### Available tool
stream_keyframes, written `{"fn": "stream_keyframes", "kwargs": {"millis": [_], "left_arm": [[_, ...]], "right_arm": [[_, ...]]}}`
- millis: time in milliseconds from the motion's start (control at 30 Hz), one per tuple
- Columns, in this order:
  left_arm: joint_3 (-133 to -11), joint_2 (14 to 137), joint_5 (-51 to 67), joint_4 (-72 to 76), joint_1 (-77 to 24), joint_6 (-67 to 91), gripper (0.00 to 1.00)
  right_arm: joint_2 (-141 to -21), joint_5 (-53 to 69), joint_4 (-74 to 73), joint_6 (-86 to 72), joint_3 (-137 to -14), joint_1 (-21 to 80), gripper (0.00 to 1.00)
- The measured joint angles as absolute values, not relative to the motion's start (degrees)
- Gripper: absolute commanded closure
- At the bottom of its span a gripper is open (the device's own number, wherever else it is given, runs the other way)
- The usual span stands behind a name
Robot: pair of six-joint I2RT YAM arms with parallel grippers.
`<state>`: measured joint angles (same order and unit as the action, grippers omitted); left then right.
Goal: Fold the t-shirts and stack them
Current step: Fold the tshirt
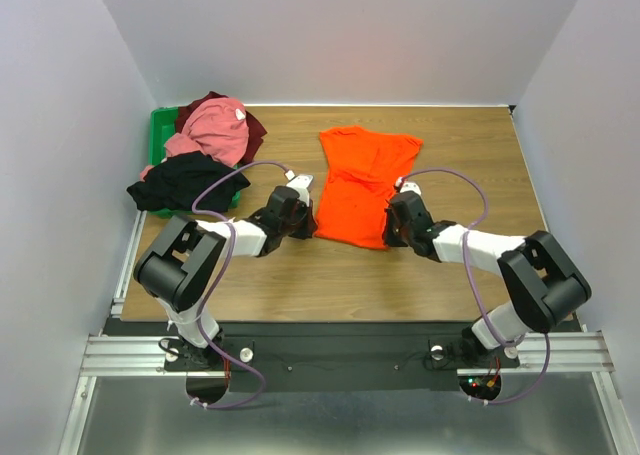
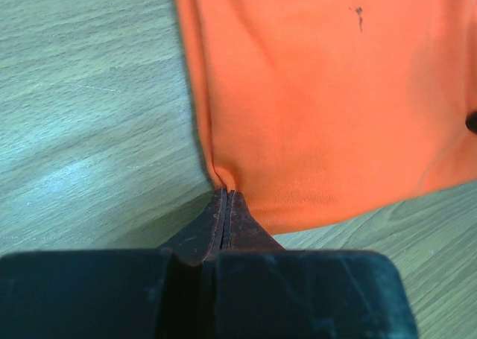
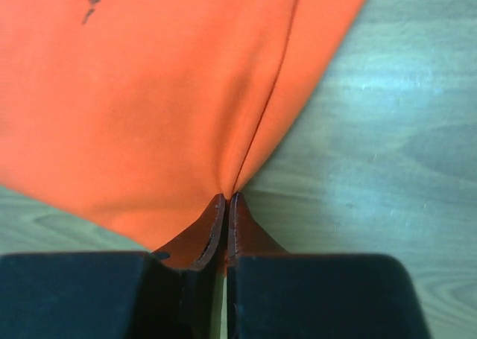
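Nearest the lens in each wrist view are dark fingers. The left end effector point(image 2: 226, 196) is pressed together on a pinch of the orange t-shirt point(image 1: 362, 180) at its near left hem edge. The right end effector point(image 3: 226, 199) is clamped the same way on the near right edge. The cloth gathers into a crease at each tip. The shirt lies spread around the middle of the worktop point(image 1: 470, 265), sleeves toward the far edge. At the far left corner sits a green bin point(image 1: 157, 135). A pink t-shirt point(image 1: 215, 130) and a dark maroon t-shirt point(image 1: 256, 133) are heaped in it, and a black t-shirt point(image 1: 180, 182) spills over its near rim onto the worktop.
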<state>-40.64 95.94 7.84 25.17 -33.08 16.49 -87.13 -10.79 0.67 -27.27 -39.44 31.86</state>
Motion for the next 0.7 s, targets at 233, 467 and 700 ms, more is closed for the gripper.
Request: {"fn": "stream_keyframes", "kwargs": {"millis": [233,467,700], "left_arm": [[-37.9,94.1,7.5,27.3,-33.1,17.6,1.00],[-29.2,82.0,8.8,29.5,-33.7,20.5,1.00],[-25.1,74.5,8.7,31.8,-38.9,23.1,1.00]], "right_arm": [[-82.4,-9.8,-1.9,-27.2,-38.3,32.3,1.00],[-75.9,-8.9,-3.3,-27.4,-34.8,33.3,1.00],[-69.3,-10.8,-7.5,-29.0,-33.6,38.2,0.99]]}}
